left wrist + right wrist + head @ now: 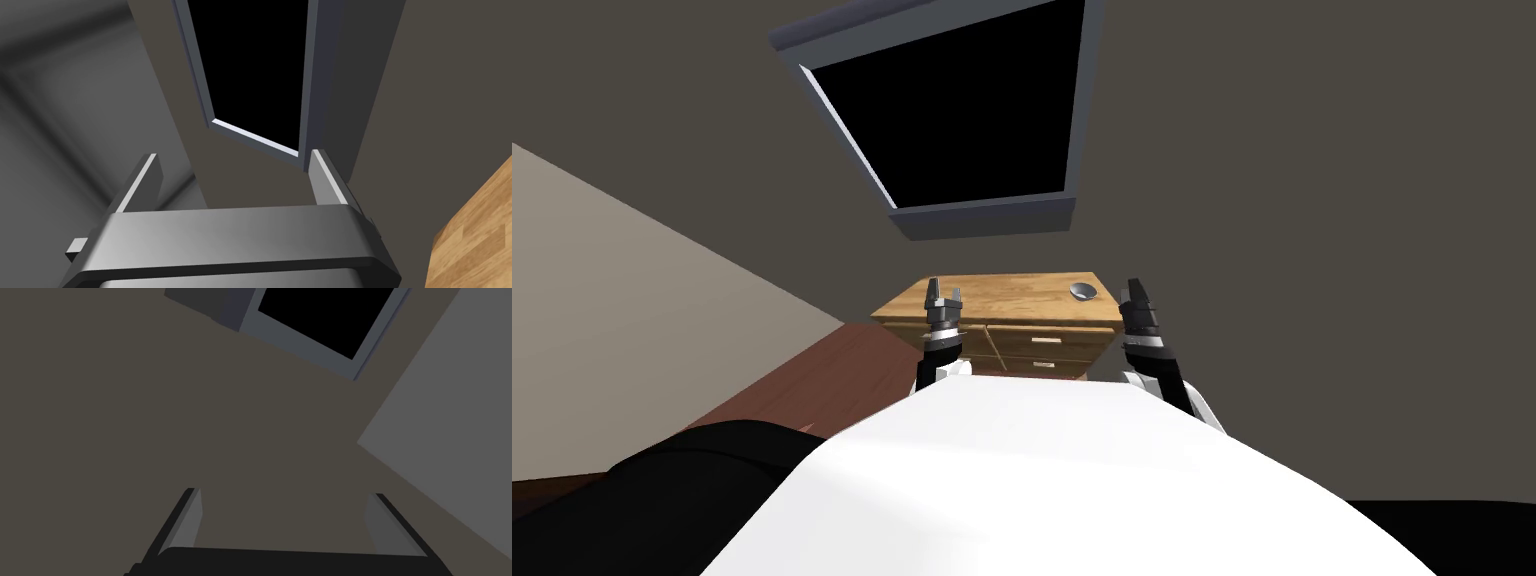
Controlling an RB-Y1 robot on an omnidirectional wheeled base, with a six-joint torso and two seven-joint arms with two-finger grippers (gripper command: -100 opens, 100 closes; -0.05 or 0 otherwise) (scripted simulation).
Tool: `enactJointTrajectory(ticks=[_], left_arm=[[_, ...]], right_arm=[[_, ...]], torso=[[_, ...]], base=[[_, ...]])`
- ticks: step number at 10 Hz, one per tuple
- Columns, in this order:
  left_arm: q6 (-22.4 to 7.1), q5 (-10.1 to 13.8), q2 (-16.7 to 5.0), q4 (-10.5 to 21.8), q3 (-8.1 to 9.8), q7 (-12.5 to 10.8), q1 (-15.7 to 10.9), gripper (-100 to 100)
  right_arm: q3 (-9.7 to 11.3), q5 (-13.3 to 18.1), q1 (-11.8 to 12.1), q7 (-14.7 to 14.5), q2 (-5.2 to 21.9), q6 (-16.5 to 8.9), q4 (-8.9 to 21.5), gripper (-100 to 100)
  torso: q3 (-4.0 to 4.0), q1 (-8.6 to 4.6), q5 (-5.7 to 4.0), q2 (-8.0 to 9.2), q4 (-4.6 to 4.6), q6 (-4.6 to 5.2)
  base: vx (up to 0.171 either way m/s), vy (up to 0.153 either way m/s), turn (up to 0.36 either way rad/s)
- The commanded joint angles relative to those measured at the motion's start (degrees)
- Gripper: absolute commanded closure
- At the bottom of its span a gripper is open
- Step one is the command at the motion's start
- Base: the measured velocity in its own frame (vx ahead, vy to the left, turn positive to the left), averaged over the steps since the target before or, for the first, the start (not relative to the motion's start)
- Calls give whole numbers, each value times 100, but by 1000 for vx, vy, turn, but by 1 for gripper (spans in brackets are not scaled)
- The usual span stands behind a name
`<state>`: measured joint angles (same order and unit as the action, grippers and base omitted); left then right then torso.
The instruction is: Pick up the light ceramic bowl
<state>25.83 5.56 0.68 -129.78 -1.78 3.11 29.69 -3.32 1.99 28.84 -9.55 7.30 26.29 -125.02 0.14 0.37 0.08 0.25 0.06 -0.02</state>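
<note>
The head camera looks steeply down and forward, well back from the wooden dresser (1002, 297). Each wrist camera sits behind its claw, left claw (233, 155) and right claw (283, 493), facing up the wall. All views share the grey-framed window (972, 110) beyond the claws.

A small grey bowl (1083, 292) sits on a wooden dresser (1007, 297), near the top's 3 o'clock edge. The left gripper (944, 290) points up at the dresser's 9 o'clock side, and the right gripper (1132, 290) at 3 o'clock of the bowl. At 12 o'clock, a grey window frame (982, 215) encloses a black area.
</note>
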Motion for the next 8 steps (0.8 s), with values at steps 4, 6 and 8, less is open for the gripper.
enactJointTrajectory(ticks=[4, 6, 8], left_arm=[[0, 0, -1, 0, 1, 0, 1, 0], [0, 0, -1, 0, 1, 0, 1, 0], [0, 0, -1, 0, 1, 0, 1, 0]], right_arm=[[-217, 192, 40, -214, 702, 27, 335, -100], [-307, 275, 58, -294, 978, 30, 480, -100], [-393, 363, 79, -373, 1253, 33, 635, -100]], torso=[[-7, -18, -3, -12, -2, 3], [-6, -14, -2, -11, -2, 2], [-6, -18, -3, -10, -2, 3]], base=[[-33, 71, 106], [-35, 76, 132], [-23, 68, 118]])
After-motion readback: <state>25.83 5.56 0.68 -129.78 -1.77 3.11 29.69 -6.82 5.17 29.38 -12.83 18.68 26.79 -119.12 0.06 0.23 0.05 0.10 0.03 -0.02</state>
